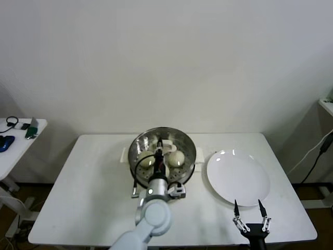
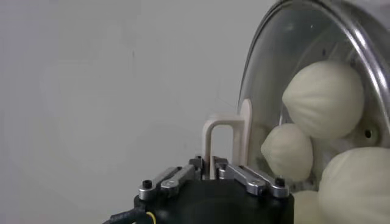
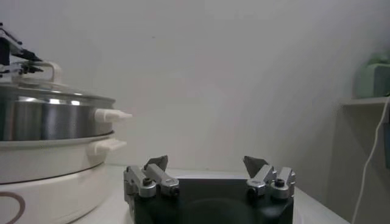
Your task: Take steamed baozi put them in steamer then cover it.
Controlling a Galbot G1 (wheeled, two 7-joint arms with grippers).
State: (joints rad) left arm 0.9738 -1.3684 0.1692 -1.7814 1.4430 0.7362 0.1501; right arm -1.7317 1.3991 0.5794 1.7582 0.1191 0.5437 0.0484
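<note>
While my left gripper (image 2: 212,172) pinches the cream handle (image 2: 226,141) of the cover (image 1: 162,149), which sits on the steamer (image 1: 191,165) over the baozi (image 1: 177,158), my right gripper (image 1: 250,215) waits wide open near the plate (image 1: 238,177)

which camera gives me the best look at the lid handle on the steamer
The left wrist view: the cream lid handle stands close and unblocked just beyond the left gripper. The head view shows only a sliver of it behind that arm. The right wrist view catches it from the side at the picture's edge.
</note>
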